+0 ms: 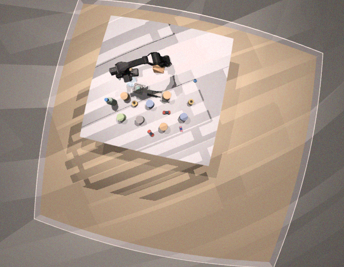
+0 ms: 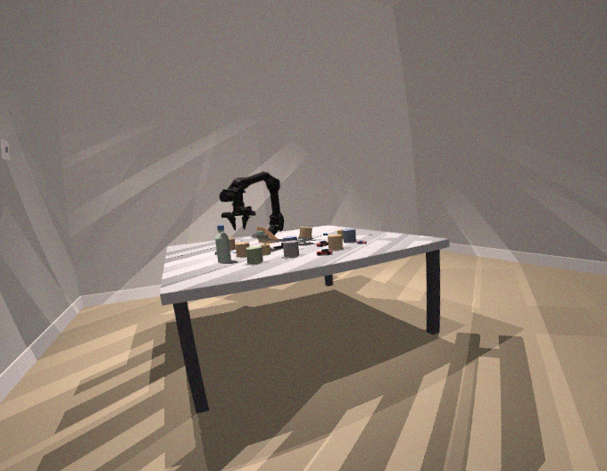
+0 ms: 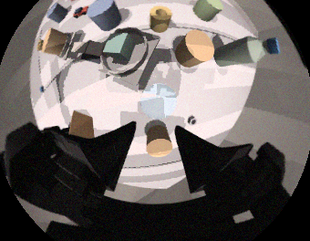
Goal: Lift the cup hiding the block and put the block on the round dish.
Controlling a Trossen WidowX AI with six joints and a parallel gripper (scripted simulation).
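Because no cup was between its fingers, I read the claw (image 1: 130, 75) (image 2: 239, 227) (image 3: 155, 126) as partly open and empty, hanging over the table. Below it, the loose tan cup (image 1: 130, 69) (image 2: 231, 243) (image 3: 159, 147) stood off the balance (image 1: 149, 92) (image 3: 91, 50), near the pale round dish (image 1: 131, 83) (image 3: 148, 107) but beside it, presumably parked so 0 cups were above the dish.

The green block (image 1: 138, 88) (image 2: 260, 233) (image 3: 118, 47) sat uncovered inside the ring at 1 end of the balance, not on the dish. The other tan cup (image 1: 166, 95) (image 2: 305, 232) (image 3: 54, 42) was at the far end; I judged it had to be left alone, since moving it would end the attempt. Next move, I'd say: straight down over the block, fingers clear of the ring, then 1 short carry to the dish. Bumping the beam looked like the main risk.

Farther out: a green bottle (image 1: 110, 101) (image 2: 222, 248) (image 3: 238, 52) and other bits, incl. 1 red toy car (image 1: 166, 112) (image 2: 323, 243) (image 3: 81, 12). White table (image 1: 202, 53) (image 2: 303, 276) (image 3: 104, 98), dark legs, striped by shadows. Wood floor (image 1: 246, 174) (image 2: 110, 387), plain grey walls (image 2: 303, 72).
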